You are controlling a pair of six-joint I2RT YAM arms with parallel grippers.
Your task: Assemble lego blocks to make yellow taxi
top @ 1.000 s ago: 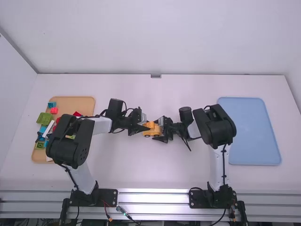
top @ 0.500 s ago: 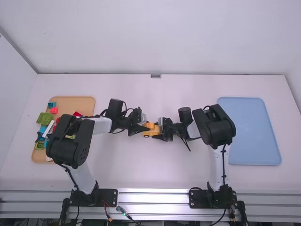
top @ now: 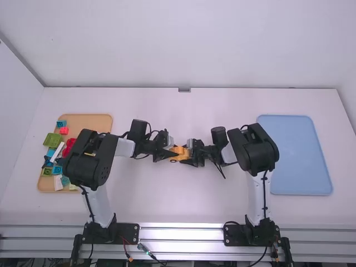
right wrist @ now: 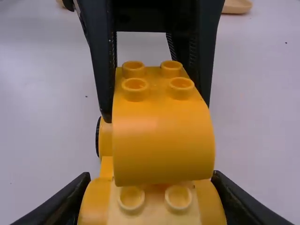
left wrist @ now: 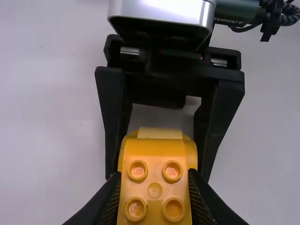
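Block (right wrist: 161, 140), yellow and round-sided, firm in left pincer (top: 172, 151), above wheeled yellow base (right wrist: 152, 206), firm in right pincer (top: 188, 154).

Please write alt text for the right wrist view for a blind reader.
A rounded yellow block with four studs is pinched by the left gripper, partly covering a yellow toy car held by the right gripper; white table behind.

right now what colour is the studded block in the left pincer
Yellow-orange; the right wrist view shows the block best.
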